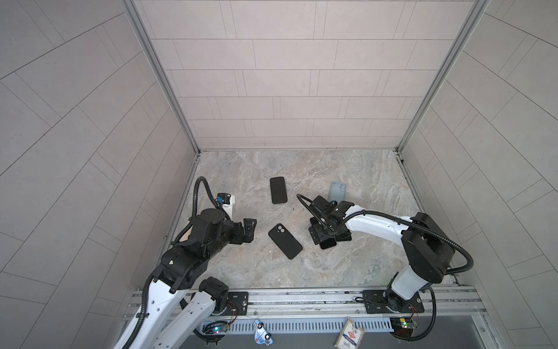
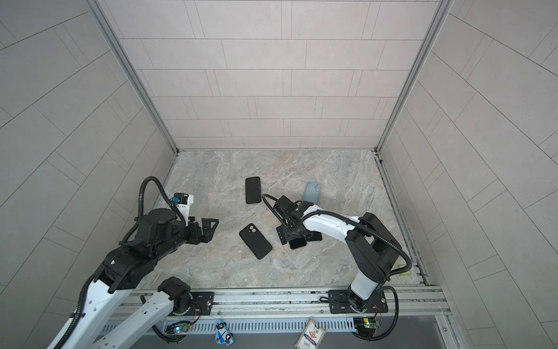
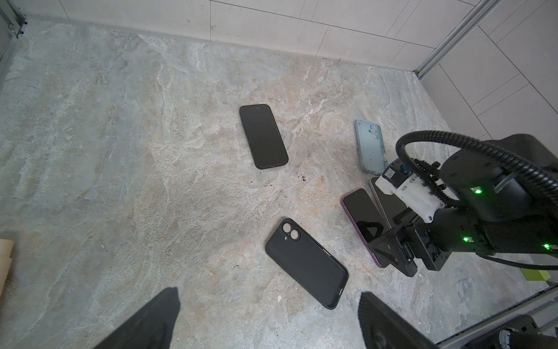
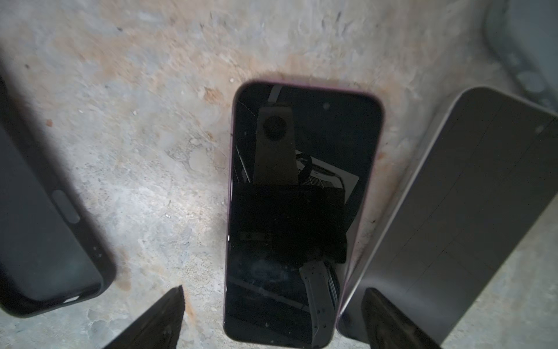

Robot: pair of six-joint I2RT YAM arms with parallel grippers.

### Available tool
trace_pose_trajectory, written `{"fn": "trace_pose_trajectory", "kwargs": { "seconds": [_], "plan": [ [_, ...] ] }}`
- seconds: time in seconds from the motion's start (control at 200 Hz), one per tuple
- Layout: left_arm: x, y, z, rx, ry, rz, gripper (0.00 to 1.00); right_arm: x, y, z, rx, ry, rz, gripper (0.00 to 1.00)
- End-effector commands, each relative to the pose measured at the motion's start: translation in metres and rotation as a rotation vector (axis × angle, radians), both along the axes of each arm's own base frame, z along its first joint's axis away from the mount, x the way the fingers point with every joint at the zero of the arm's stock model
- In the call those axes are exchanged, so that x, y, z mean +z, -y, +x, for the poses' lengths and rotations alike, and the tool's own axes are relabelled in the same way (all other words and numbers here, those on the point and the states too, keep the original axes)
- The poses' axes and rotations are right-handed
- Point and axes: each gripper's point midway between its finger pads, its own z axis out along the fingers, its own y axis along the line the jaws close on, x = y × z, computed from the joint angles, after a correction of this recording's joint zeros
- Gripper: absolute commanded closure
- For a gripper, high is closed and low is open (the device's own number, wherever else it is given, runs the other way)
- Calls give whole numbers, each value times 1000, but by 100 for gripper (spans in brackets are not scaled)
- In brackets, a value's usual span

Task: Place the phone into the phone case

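We saw the right gripper (image 4: 273,317) low over the marbled grey tabletop (image 1: 347,263), its jaws spread wide and clasping nothing. Directly beneath it lay a slim purple-rimmed phone (image 4: 302,211), dark glass screen up. The near end of that phone sat between the two black fingers (image 4: 157,317), with a gap on each side. On one flank of the gripper a silver-rimmed phone (image 4: 453,217) lay screen up, close against the purple-rimmed phone; we could not tell whether the two touched or overlapped. On the other flank, a little apart, the matte black phone case (image 4: 39,229) lay flat and empty.

The left gripper (image 3: 268,320) hung clear of everything, its jaws likewise wide apart with nothing between them. The black phone case (image 3: 306,263) lay just ahead of its fingertips, camera cutout pointing away from them. Farther ahead lay a plain black phone (image 3: 263,136), screen up. A pale blue case (image 3: 370,145) lay just beyond the right gripper's wrist.
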Motion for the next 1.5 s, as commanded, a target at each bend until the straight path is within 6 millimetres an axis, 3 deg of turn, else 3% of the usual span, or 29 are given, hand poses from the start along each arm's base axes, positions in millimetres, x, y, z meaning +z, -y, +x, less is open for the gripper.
{"fn": "trace_pose_trajectory", "kwargs": {
  "seconds": [0.0,0.375,0.605,0.785,1.051,1.126,1.341,1.496],
  "plan": [
    [3,0,1,2,20,-6,0,-12,0,0,-29,-25,1,5],
    [4,-1,0,3,26,-10,0,-32,2,-4,-66,-71,1,10],
    [5,-2,0,11,33,-12,0,-34,27,-28,-101,-55,-68,14],
    [3,-2,2,16,24,-10,0,-37,30,-46,-110,-49,-74,14],
    [2,-2,2,16,22,-12,0,-41,25,-42,-102,-50,-85,16],
    [3,-3,2,19,25,-12,0,-40,23,-40,-99,-47,-87,18],
    [2,-2,2,15,21,-9,0,-37,25,-39,-99,-35,-98,40],
    [-4,6,4,-29,-19,10,0,-15,23,-32,-67,22,-75,42]
  ]
}}
